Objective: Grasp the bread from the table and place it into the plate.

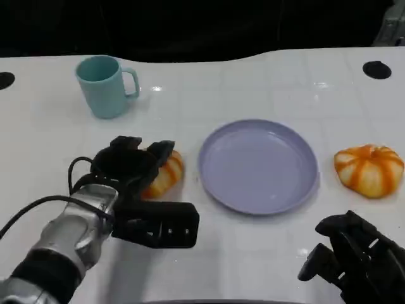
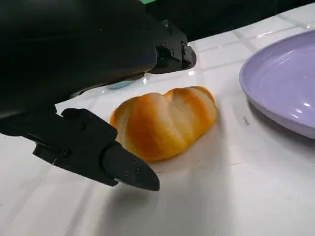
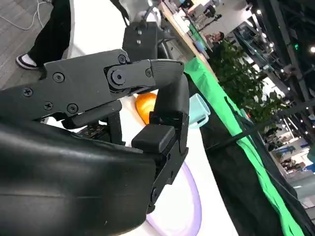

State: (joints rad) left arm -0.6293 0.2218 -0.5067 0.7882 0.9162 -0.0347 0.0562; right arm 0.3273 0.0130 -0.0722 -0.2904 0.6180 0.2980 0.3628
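Left robot hand (image 1: 130, 166) spread around, not gripping, glossy orange-white striped bread (image 2: 165, 123); right curled.

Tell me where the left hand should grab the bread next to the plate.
Grip the bread across its rounded middle, fingers on its two long sides, coming in low from the side. It lies flat and ridged, and the left hand already straddles it, with the plate close alongside.

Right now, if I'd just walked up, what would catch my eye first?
Probably the left hand with its black fingers spread around an orange-striped bread roll, not yet gripping it. Next, the lilac plate mid-table, a second roll to its right, and a teal mug behind.
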